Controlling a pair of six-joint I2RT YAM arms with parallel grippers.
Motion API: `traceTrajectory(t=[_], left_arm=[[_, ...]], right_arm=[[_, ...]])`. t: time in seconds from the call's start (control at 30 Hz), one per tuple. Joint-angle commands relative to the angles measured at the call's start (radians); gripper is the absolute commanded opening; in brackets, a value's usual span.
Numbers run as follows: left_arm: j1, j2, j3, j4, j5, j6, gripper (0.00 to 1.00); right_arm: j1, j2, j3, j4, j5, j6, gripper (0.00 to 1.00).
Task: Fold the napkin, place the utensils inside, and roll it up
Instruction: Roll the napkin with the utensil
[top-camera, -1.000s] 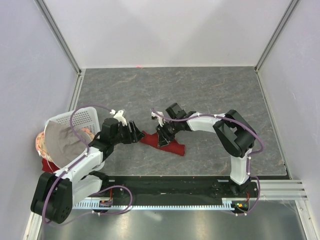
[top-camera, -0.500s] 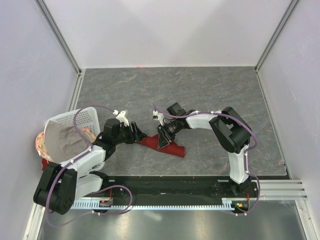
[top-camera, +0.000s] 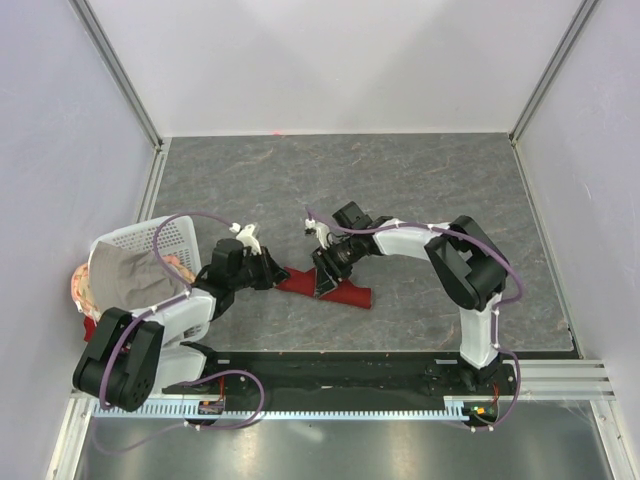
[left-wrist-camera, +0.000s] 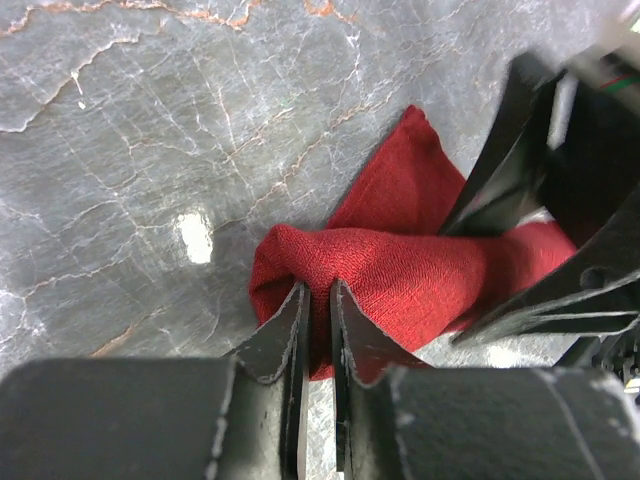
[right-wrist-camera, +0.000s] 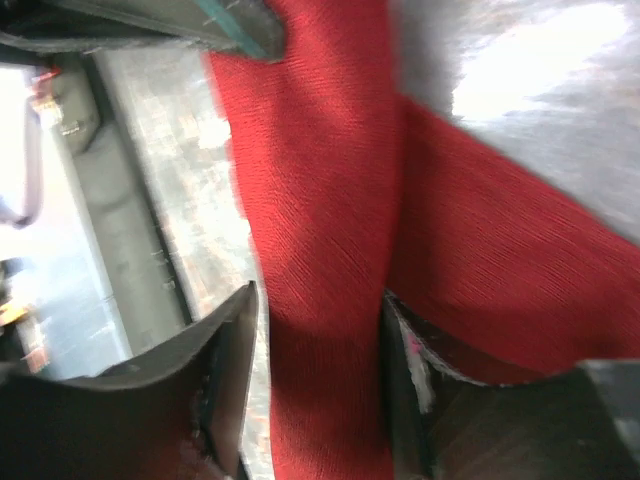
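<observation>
The dark red napkin lies rolled into a long bundle on the grey table, between my two arms. My left gripper is at its left end, and in the left wrist view the gripper is shut on a bunched fold of the napkin. My right gripper is over the roll's middle. In the right wrist view the gripper is open and straddles the napkin, with a gap at the left finger. The utensils are hidden.
A white basket stands at the left edge with a grey-beige cloth draped over it. Pink and red items lie under that cloth. Enclosure walls ring the table, and a black rail runs along the near edge.
My left gripper has moved right onto the napkin's left end and shut on it. My right gripper has opened around the roll, staying in about the same place.
</observation>
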Motion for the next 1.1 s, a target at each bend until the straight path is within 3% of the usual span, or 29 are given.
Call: traceTrajectory(t=[0.0, 0.13, 0.23, 0.47, 0.63, 0.9, 1.07], left_arm=[[-0.004, 0.027, 0.056, -0.067, 0.013, 0.013, 0.11], [-0.004, 0.059, 0.110, -0.155, 0.008, 0.024, 0.09], [-0.004, 0.082, 0.164, -0.219, 0.014, 0.016, 0.08], [-0.002, 0.130, 0.251, -0.365, 0.022, 0.018, 0.09], [-0.004, 0.142, 0.273, -0.391, 0.028, 0.022, 0.10], [-0.004, 0.157, 0.280, -0.392, 0.039, 0.024, 0.10], [-0.002, 0.160, 0.286, -0.392, 0.048, 0.036, 0.11]], right_arm=[[0.000, -0.149, -0.015, -0.023, 0.200, -0.037, 0.62], [0.045, -0.302, -0.058, -0.008, 0.401, -0.112, 0.67], [0.146, -0.362, -0.092, 0.003, 0.556, -0.166, 0.70], [0.322, -0.370, -0.156, 0.067, 0.889, -0.216, 0.73], [0.388, -0.345, -0.198, 0.143, 0.994, -0.241, 0.75], [0.397, -0.278, -0.195, 0.155, 0.978, -0.258, 0.73], [0.392, -0.235, -0.186, 0.155, 1.047, -0.259, 0.72]])
